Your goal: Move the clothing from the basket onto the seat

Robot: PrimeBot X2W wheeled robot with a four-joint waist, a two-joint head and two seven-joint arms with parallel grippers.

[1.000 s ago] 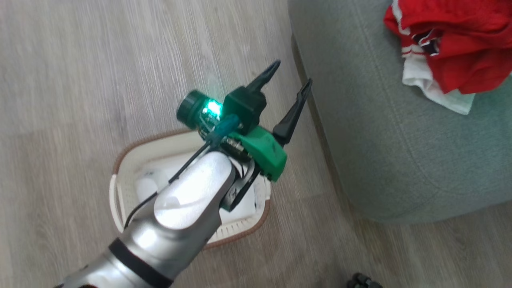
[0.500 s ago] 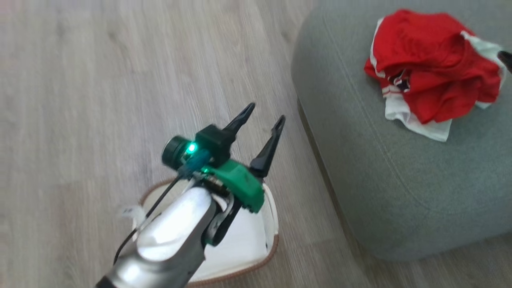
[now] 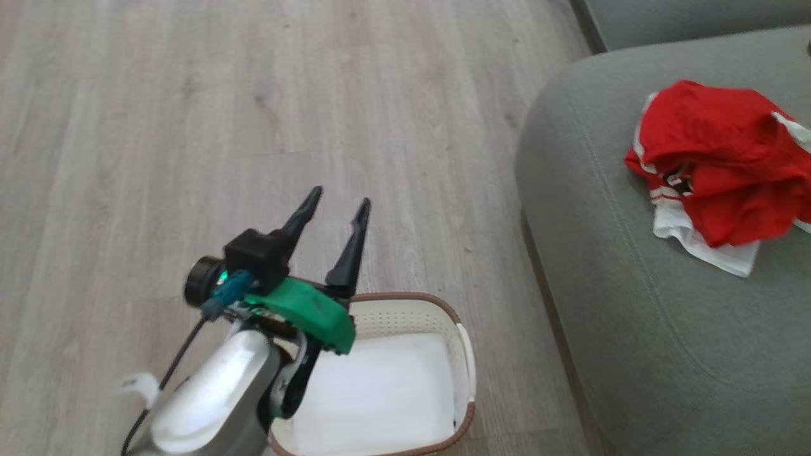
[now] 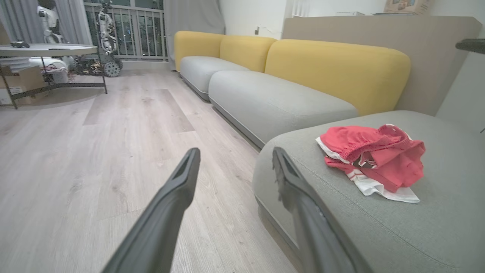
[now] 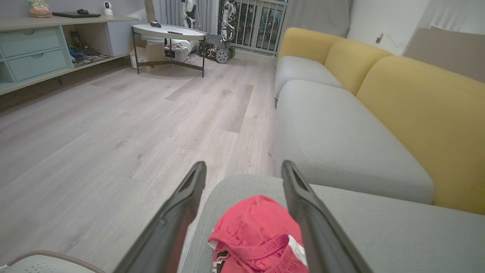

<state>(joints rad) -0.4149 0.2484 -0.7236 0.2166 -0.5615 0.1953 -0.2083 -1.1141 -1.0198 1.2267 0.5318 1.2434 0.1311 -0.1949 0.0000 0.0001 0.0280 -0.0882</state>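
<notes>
1. The red clothing (image 3: 709, 171) lies crumpled on the grey-green seat (image 3: 633, 329) at two o'clock of the head view, as it did a second ago.
2. The view has swung (the camera's move, not the basket's), baring the basket (image 3: 466, 354) at six o'clock: empty.
3. The left pincer (image 3: 339, 197), at eight o'clock, is spread and holds nothing. The right pincer (image 5: 243, 167), also spread, points over the clothing.
4. The task looks unfinished.
</notes>
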